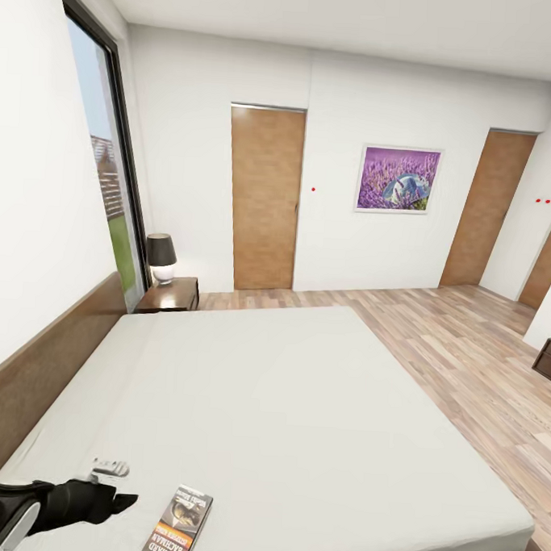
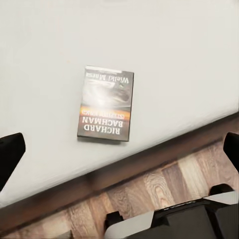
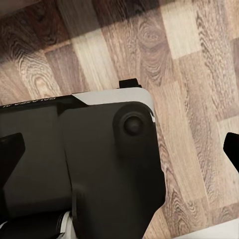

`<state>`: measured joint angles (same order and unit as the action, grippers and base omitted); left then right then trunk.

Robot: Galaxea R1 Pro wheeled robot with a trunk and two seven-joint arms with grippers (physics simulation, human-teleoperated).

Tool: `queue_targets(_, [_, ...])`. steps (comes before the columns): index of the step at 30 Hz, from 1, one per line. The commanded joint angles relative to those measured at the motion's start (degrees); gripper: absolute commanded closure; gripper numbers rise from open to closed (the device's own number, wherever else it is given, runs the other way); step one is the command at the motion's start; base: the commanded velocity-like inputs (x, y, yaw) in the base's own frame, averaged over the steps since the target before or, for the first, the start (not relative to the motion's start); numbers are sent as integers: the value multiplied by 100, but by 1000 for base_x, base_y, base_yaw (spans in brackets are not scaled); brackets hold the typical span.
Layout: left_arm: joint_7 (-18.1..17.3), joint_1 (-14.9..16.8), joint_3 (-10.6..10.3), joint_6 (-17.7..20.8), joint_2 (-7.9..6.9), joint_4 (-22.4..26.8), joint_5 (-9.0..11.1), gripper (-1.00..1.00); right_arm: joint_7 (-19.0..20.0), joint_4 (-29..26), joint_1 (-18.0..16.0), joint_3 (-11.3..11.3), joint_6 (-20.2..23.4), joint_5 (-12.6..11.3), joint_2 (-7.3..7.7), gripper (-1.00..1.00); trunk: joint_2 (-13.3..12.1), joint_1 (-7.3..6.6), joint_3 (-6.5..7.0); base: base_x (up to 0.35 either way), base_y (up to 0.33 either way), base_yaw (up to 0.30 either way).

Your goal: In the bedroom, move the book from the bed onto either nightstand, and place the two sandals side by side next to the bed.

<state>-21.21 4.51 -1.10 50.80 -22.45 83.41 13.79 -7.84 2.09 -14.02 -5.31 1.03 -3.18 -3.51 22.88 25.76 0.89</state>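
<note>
Left hand hovers over the bed near its front edge, fingers spread wide and holding nothing, just beside the book, which lies flat on the mattress. Right hand hangs over the wood floor, also spread wide with nothing in it. Nothing looks done: book not grasped, nightstand with lamp far across the bed, sandals to follow.
</note>
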Motion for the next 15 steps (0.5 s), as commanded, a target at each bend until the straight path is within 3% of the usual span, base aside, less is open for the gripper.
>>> queue_targets(1, [-10,8,98,151,-14,79,14,-100,-15,8,-4,-32,0,-25,-1,-100,4,2,-2,0,0,0])
queue_targets(7, [10,398,406,507,-32,262,13,-100,-16,5,-4,-32,-5,-25,0,-100,4,2,-2,0,0,0])
queue_targets(15, [75,1016,499,554,60,7,10,-100,-15,-1,-4,-32,-12,-25,0,-100,4,2,-2,0,0,0])
